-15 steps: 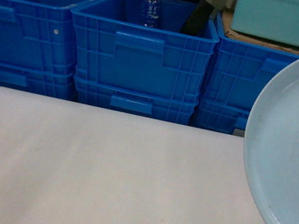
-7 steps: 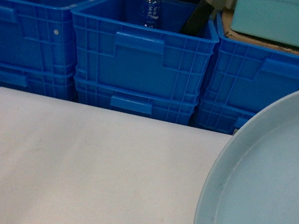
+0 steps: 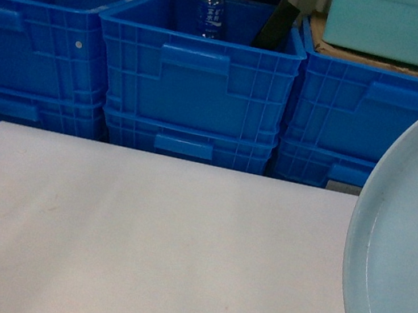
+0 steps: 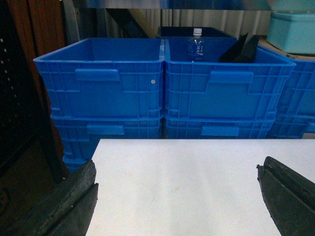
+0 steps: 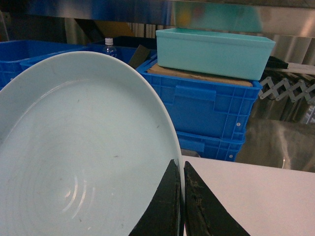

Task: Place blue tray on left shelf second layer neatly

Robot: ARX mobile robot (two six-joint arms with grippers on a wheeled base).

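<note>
Right tool (image 5: 181,206) is what you see clenched on the rim of the blue tray (image 5: 78,162), its two dark fingers (image 5: 162,209) pinching the edge from either side; the tray is lifted off the desk (image 3: 137,241) and tilted so its inner face shows toward the head camera, filling the right edge of that view (image 3: 408,265); faint specks mark its glossy inside. Left tool (image 4: 177,196) hangs released, your wrist view showing its two black fingers (image 4: 69,206) spread wide apart above the white desk (image 4: 187,182) with nothing between them. Beyond the desk's far edge stand stacked blue crates (image 3: 195,73); one holds a water bottle (image 3: 210,7) standing upright. A teal box (image 5: 211,49) sits on cardboard atop the right-hand crate stack (image 5: 206,105). A shiny steel rail (image 5: 162,10) runs across the top of the right wrist view; which shelf tier it belongs to you cannot tell.
</note>
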